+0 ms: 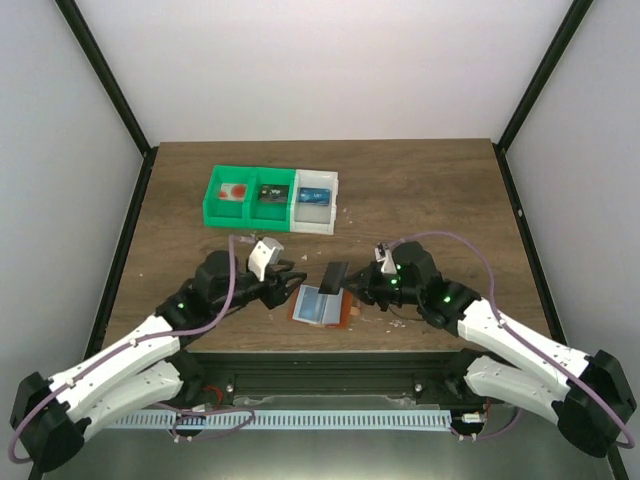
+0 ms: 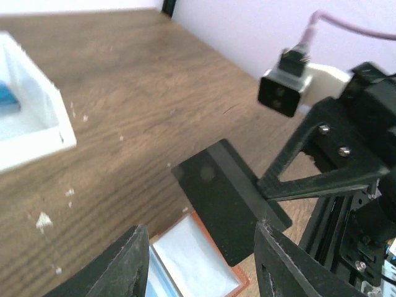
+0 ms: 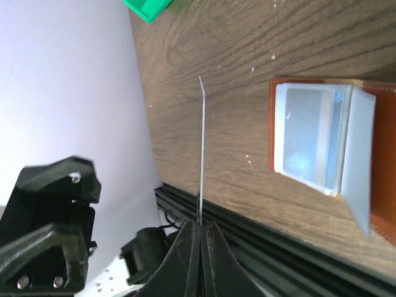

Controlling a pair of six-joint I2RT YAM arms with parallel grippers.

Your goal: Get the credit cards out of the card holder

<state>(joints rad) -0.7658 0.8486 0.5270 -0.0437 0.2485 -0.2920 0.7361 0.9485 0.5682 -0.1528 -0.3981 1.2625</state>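
The card holder [image 1: 320, 306] lies open on the table near the front edge, orange-brown rim, pale grey-blue lining. It also shows in the left wrist view [image 2: 198, 266] and the right wrist view [image 3: 322, 139]. My right gripper [image 1: 347, 287] is shut on a dark credit card [image 1: 333, 277] and holds it tilted well above the holder's far edge. The card shows flat in the left wrist view [image 2: 229, 198] and edge-on in the right wrist view [image 3: 202, 142], pinched at my right gripper [image 3: 199, 230]. My left gripper [image 1: 292, 283] is open and empty, its jaws high above the table, up and to the left of the holder.
A green bin [image 1: 250, 198] with two compartments and a white bin [image 1: 317, 214] stand side by side at the back. A blue card [image 1: 314, 196] lies in the white bin [image 2: 37, 124]. Small pale crumbs dot the wood. The table's front edge is close in front of the holder.
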